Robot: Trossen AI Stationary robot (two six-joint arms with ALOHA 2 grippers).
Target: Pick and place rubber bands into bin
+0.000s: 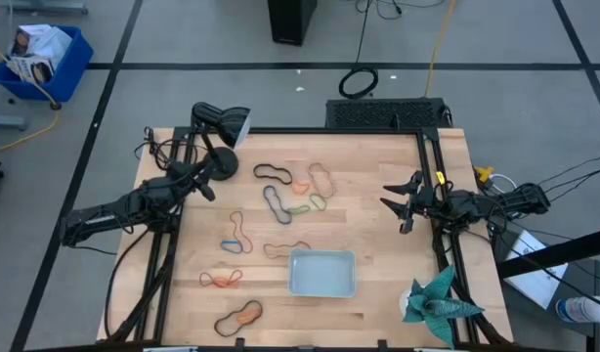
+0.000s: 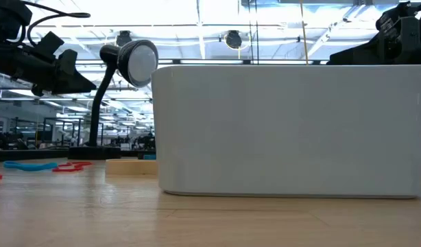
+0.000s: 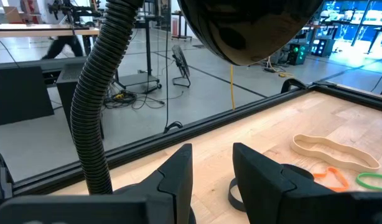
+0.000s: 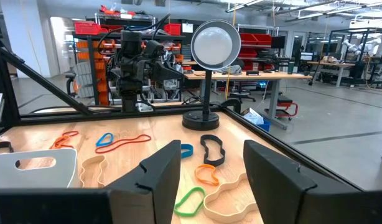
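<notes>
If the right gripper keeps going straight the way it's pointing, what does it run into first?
Probably nothing at once: the open right gripper points across the wooden table, above the thin loose rubber bands. Farther on stand the black desk lamp and the left gripper, though depth is unclear.

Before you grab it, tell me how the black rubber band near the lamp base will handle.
The black rubber band lies flat in a wavy loop, so it is probably floppy and will droop when lifted. It looks thin and light; a push would likely slide or deform it rather than roll it.

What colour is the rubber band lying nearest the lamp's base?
Black: the rubber band nearest the lamp, clearest in the high view.
</notes>
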